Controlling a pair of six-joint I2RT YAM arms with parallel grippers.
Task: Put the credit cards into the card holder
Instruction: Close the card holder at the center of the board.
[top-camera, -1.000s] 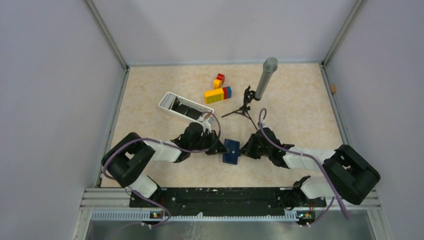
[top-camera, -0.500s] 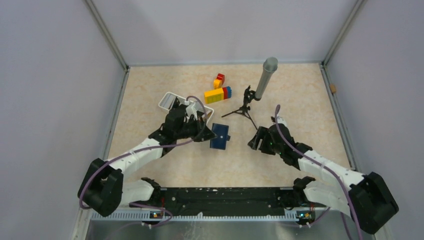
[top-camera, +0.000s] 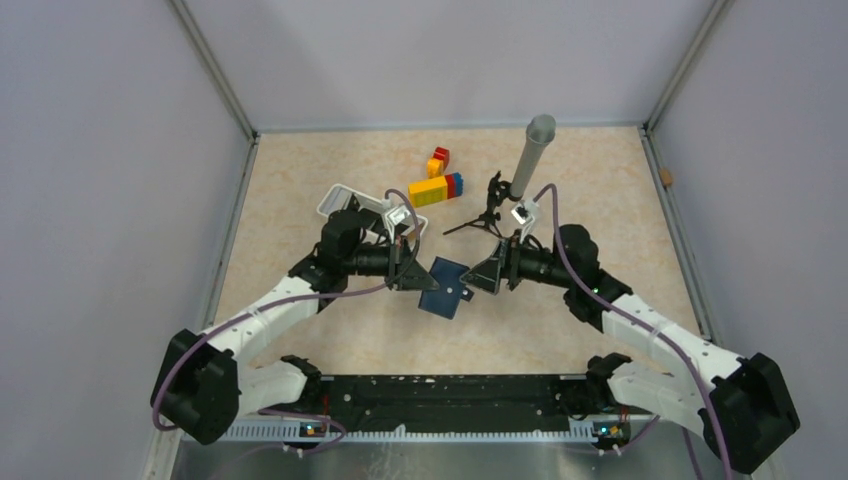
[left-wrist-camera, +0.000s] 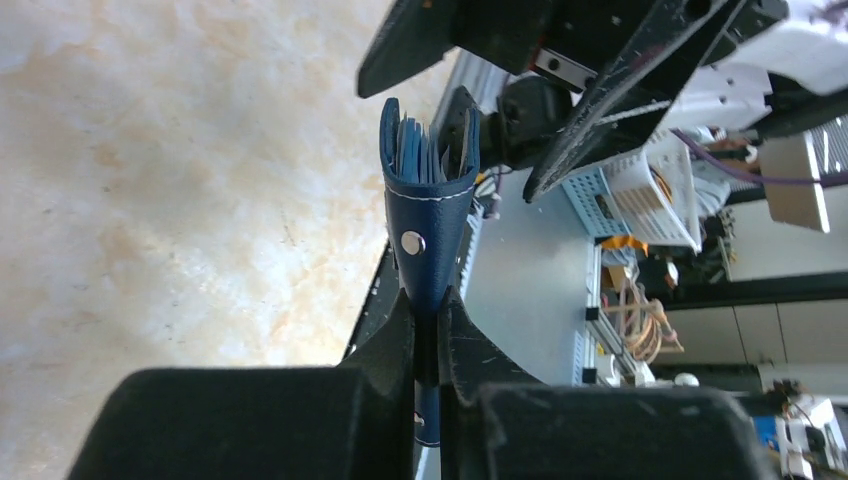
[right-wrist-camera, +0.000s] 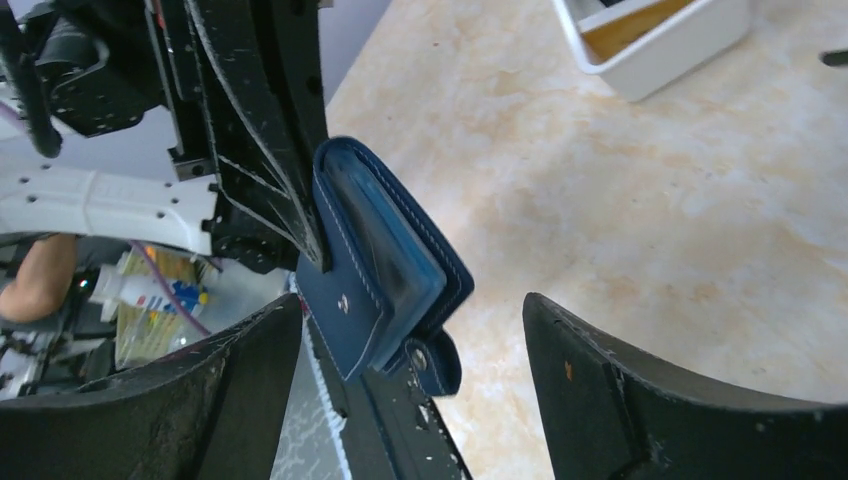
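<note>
Left wrist view has the left gripper (left-wrist-camera: 428, 318) pinched tight on one edge of the card holder (left-wrist-camera: 431, 205). The navy holder sticks straight out from the fingers, its fold partly spread and its layered inside showing. Top external view places the holder over the middle of the counter, a little nearer the near edge than the far one. The right gripper (right-wrist-camera: 410, 305) faces it with fingers (right-wrist-camera: 640, 400) spread wide, gripping nothing, the holder just ahead of them. A white tray (top-camera: 335, 203) sits toward the left edge, with coloured blocks (top-camera: 436, 188) and a small tripod (top-camera: 487, 215) toward the far edge
</note>
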